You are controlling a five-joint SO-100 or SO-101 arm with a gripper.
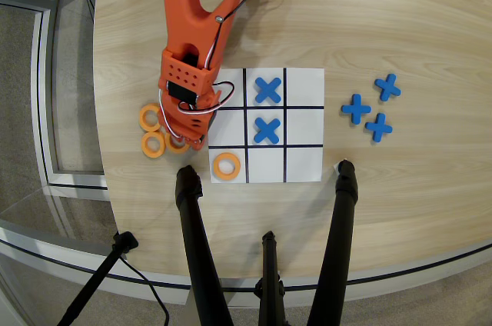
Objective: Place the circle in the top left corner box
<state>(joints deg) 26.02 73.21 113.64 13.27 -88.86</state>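
My orange arm reaches down from the top of the overhead view. Its gripper is low over a group of orange rings to the left of the white 3x3 sheet. One ring lies right under the fingertips and is mostly hidden. Two more rings lie just to its left. Whether the jaws are closed on the ring cannot be told from above. The sheet's top left cell is empty, and the arm covers its left edge. Another ring lies in the bottom left cell.
Blue crosses lie in the top middle cell and the centre cell. Three spare blue crosses lie to the right of the sheet. Black tripod legs rise over the table's near edge.
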